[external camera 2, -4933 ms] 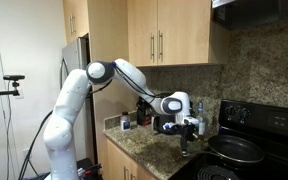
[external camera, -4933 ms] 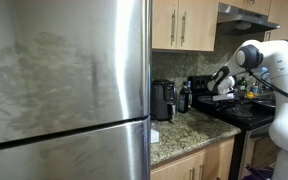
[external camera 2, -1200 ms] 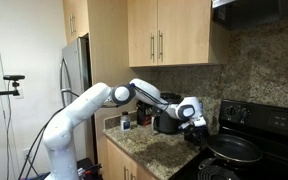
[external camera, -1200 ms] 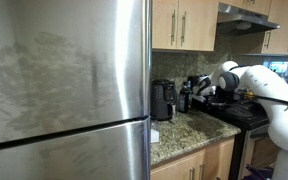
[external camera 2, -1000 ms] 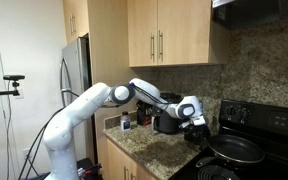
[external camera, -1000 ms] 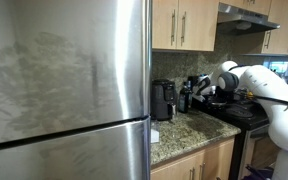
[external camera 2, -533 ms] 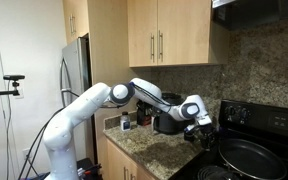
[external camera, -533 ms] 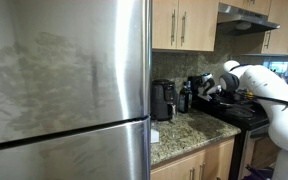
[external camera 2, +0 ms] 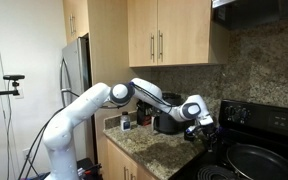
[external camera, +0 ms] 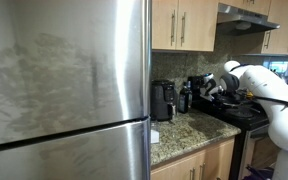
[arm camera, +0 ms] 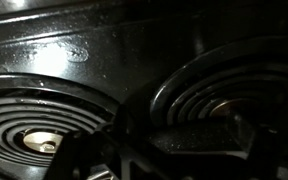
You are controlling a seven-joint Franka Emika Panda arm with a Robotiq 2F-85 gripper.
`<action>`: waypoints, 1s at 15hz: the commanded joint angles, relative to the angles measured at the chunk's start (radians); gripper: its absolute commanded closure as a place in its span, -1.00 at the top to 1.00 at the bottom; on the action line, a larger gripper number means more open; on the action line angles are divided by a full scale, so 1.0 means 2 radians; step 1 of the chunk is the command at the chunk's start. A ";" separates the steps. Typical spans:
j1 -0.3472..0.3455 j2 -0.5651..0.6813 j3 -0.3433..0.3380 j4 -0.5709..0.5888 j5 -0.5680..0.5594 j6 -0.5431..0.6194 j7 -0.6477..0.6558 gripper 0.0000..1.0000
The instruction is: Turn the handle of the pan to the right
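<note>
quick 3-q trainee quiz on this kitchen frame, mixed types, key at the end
1. True or false: the small round dark pan sits inside a sink.
2. Multiple choice: what fills the wrist view? A) coil burners B) a cutting board C) a drawer of cutlery
3. Fill in: the tall stainless steel appliance that takes up most of an exterior view is a ____.

Key
1. False: it rests on the black stove.
2. A
3. refrigerator
</note>
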 commanded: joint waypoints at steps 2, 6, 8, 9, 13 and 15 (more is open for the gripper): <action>0.011 -0.041 -0.012 -0.035 0.017 0.062 0.081 1.00; 0.030 -0.059 -0.041 -0.052 0.014 0.096 0.192 1.00; 0.019 -0.044 -0.033 -0.020 0.011 0.079 0.179 1.00; 0.022 -0.046 -0.037 -0.022 0.010 0.078 0.187 1.00; 0.009 -0.025 -0.034 0.002 0.037 0.055 0.230 1.00; -0.004 -0.010 -0.033 0.013 0.062 0.036 0.266 1.00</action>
